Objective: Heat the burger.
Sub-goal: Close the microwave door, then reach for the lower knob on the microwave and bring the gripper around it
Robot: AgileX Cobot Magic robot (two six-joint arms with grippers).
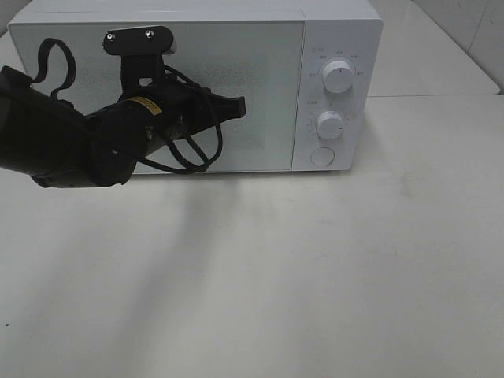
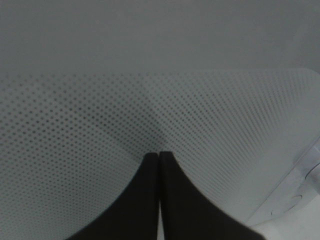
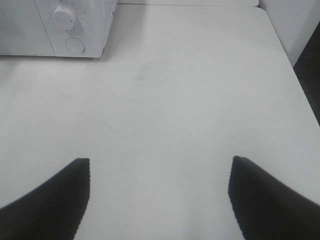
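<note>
Left gripper (image 1: 239, 107), closed and empty, sat at shut microwave door (image 1: 260, 79), right gripper (image 3: 160, 161) wide over tabletop (image 3: 175, 100); door-closing looked done, next move needed the knob (image 1: 330, 124) at 3 o'clock turned

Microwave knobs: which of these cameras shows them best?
The exterior high view: the upper knob and the lower knob both face the camera, whole and sharp. The right wrist view catches only the lower knob, small and seen at a slant. The left wrist view shows just the dotted door close up, no clear knob.
</note>
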